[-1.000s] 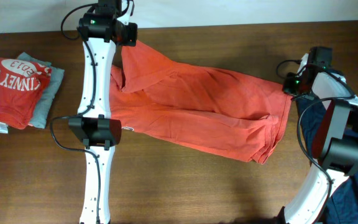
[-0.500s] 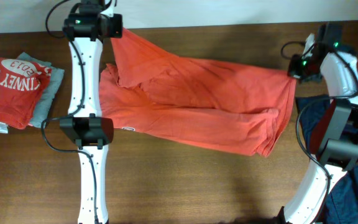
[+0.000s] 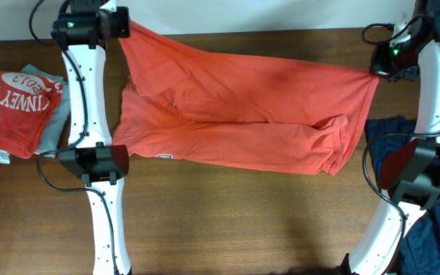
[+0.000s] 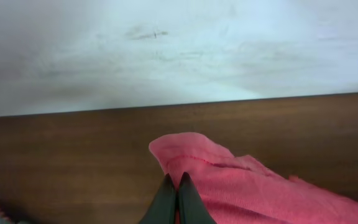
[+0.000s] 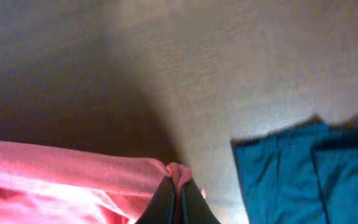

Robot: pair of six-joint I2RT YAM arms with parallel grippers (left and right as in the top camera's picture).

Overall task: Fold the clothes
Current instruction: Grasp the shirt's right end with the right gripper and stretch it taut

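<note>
Red-orange T-shirt (image 3: 243,114) stretched across far half of table (image 3: 243,229), ten to two o'clock. Left gripper (image 3: 123,29) clenched on ten-o'clock corner, right gripper (image 3: 378,72) clenched on two-o'clock corner. Grips thin, right at edge: extra tension could pull cloth free. Fabric bunched at three o'clock; fold may land crooked.

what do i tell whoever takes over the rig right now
The left hand is shut on the far-left corner of the red-orange T-shirt.
The right hand is shut on its far-right corner.
The shirt is stretched between them near the far edge of the table, with its near part rumpled on the wood. The navy garment lies crumpled by the right arm. A folded pile sits at the far left.
Done: shirt gripped and spread out.
Left: lay it flat, fold it, then fold the navy garment.
</note>
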